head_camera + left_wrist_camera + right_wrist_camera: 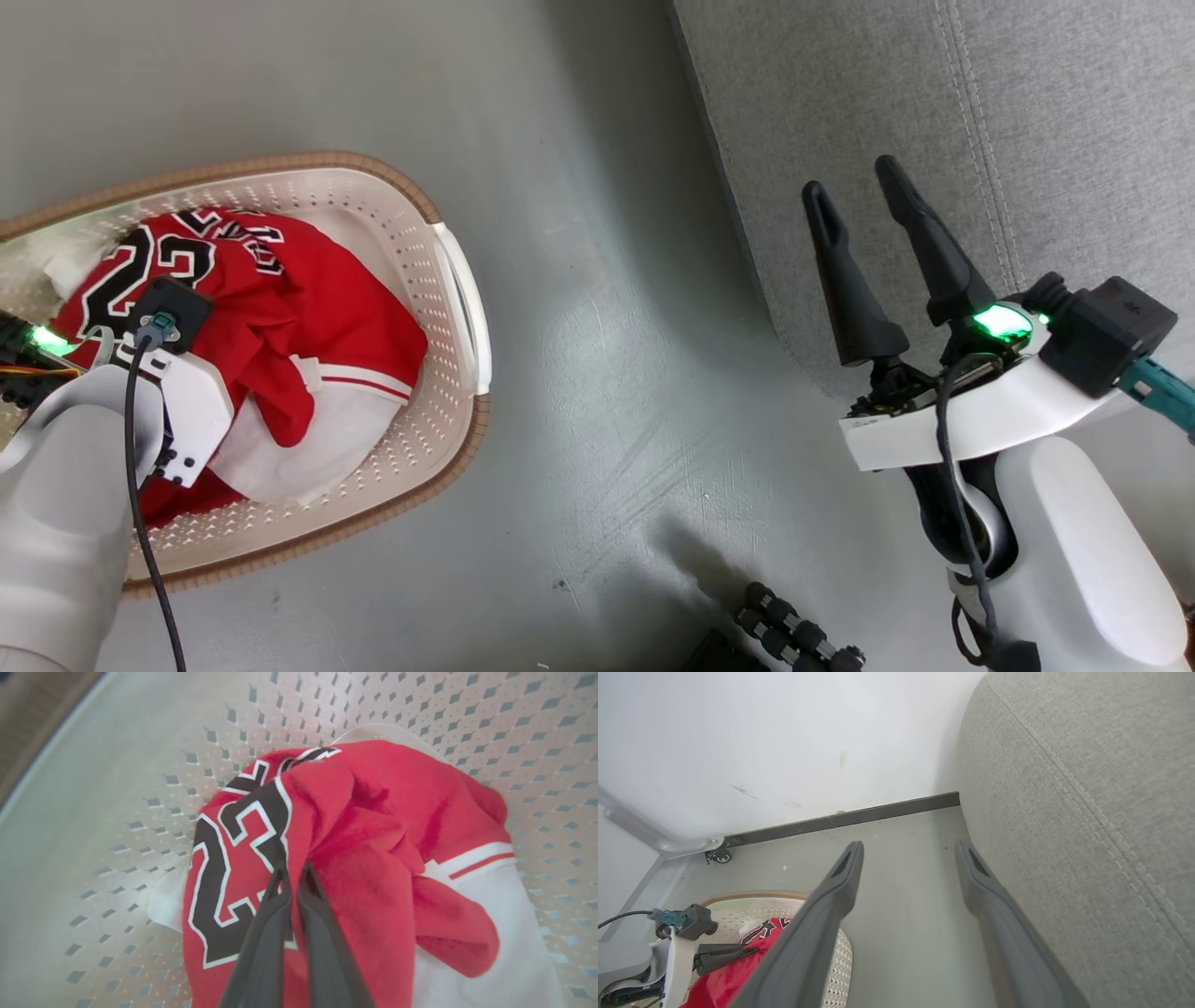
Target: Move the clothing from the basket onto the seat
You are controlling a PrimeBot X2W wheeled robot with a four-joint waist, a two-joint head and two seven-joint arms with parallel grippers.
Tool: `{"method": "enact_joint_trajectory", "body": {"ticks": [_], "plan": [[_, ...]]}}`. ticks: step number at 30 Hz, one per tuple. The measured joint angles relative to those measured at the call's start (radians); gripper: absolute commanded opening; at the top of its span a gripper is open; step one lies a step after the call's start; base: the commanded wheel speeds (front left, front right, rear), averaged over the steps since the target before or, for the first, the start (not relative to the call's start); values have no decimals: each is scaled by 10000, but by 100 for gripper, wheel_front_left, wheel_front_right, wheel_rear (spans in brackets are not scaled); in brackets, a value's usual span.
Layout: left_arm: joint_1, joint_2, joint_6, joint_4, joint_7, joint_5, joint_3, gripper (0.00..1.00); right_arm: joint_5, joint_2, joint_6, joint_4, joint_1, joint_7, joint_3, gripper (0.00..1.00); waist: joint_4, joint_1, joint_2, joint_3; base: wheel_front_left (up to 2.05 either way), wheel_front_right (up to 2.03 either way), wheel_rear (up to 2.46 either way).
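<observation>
At 8 o'clock in the head view, the left gripper (292, 870) is down inside the basket (411, 439). Its fingers are together, pinched on a fold of the jersey (355, 826) right beside the black 23. The cloth bunches toward the tips, so I read it as a real grip, not a miss.

The jersey lies heaped in the basket, long axis roughly 10 to 4 o'clock in the head view. It sits on top of white cloth with a red stripe (486, 933); can't tell if that's a second piece or part of the same one. Nothing is on the seat yet.

The right gripper (854, 179) is at 3 o'clock, fingers wide apart with nothing between them. Its tips point to 12 over the near edge of the seat (1055, 112).

Key relation: the seat lies at about 2 o'clock from the basket, well apart, with bare grey floor (607, 327) between. The left arm has the cloth but is the farther arm from the seat. The right arm is beside the seat but well apart from the basket.

My call for the carry: lift straight up clear of the basket wall, then a long sweep toward 2–3 o'clock across the gap. Risks are a trailing hem catching the wall, or a thin pinch slipping mid-swing.
</observation>
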Motion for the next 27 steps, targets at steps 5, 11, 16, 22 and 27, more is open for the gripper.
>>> {"method": "enact_joint_trajectory", "body": {"ticks": [5, 11, 16, 22, 27], "plan": [[33, -67, 0, 123, -322, -6, 8, 0, -4, -2, -2, 107, -20, -2, -178, 100, 97, 1, 0, -298, 0, 0, 0], [169, -280, 6, 180, -642, -105, 50, 0, -44, -4, -2, 309, -395, -2, -280, 100, 229, 0, 0, -728, 0, 0, 0], [346, -506, 29, 161, -905, -303, 190, 0, -186, -12, -2, 506, -394, -2, -307, 100, 362, 0, 0, -1149, 0, 0, 0], [759, -815, 111, 73, -1030, -523, 297, 0, -414, -17, -2, 800, -387, -2, -307, 100, 550, 0, 0, -1726, 0, 0, 0], [1112, -1106, 211, -127, -1118, -819, 458, 0, -625, -25, -2, 1076, -352, -2, -360, 100, 737, 0, 0, -2268, 0, 0, 0]]}}
